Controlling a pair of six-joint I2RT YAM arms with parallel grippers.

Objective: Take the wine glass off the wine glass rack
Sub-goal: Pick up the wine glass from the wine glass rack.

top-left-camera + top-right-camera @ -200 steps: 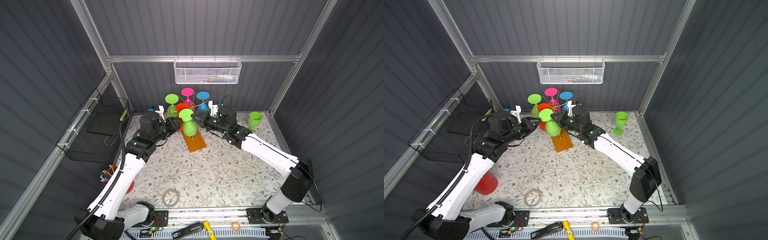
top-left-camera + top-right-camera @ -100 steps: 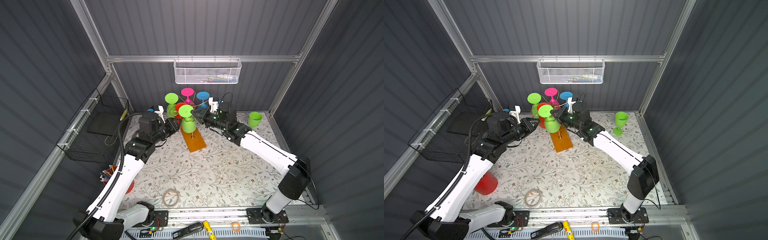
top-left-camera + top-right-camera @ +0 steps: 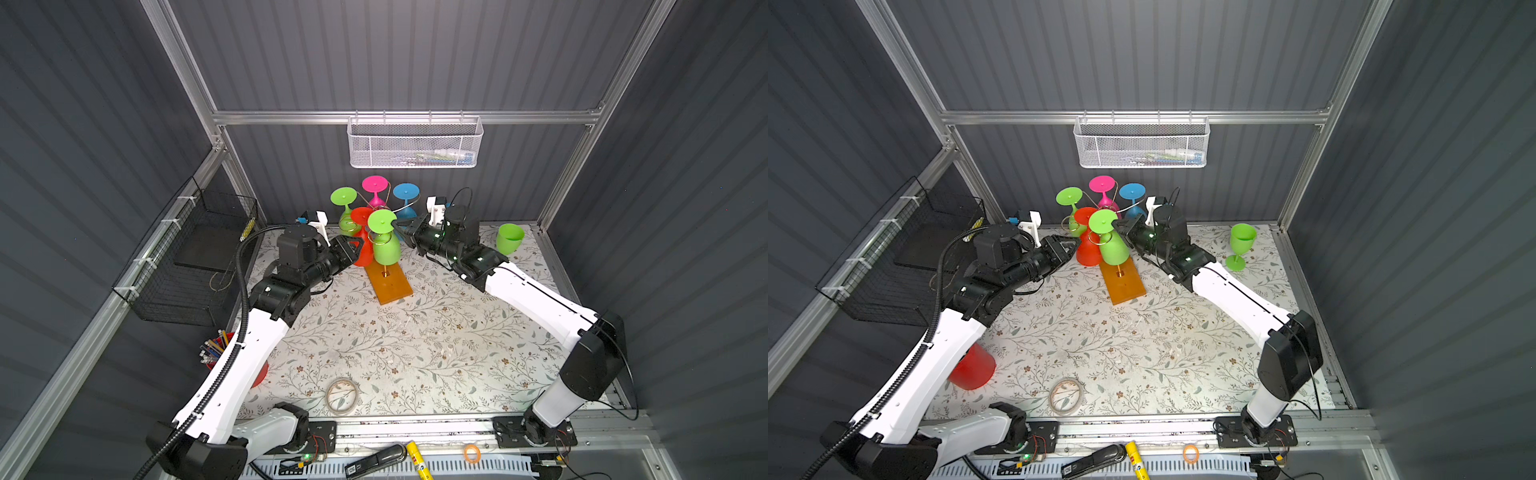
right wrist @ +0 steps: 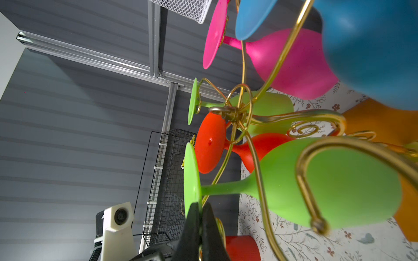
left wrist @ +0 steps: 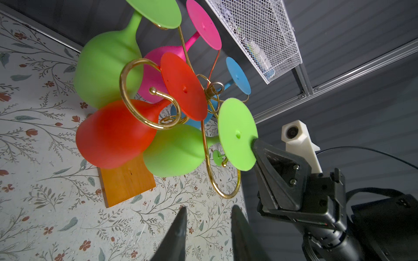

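Raised slightly, green wine glass point(image 3: 386, 249) — foot rim pinched in right claw point(image 3: 396, 225) — hangs on rack point(image 3: 392, 289).

Robot lab: aluminium frame point(image 3: 291, 117), grey panels point(image 3: 415, 54).

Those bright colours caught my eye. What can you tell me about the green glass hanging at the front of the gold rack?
The front green wine glass looks like matte, opaque plastic: rounded bowl, thin stem, flat round foot. It hangs upside down, slightly tilted, stem inside a curled arm of the gold wire rack, bowl above the rack's orange wooden base, beside a red glass. The right gripper has its fingers shut on the foot's rim.
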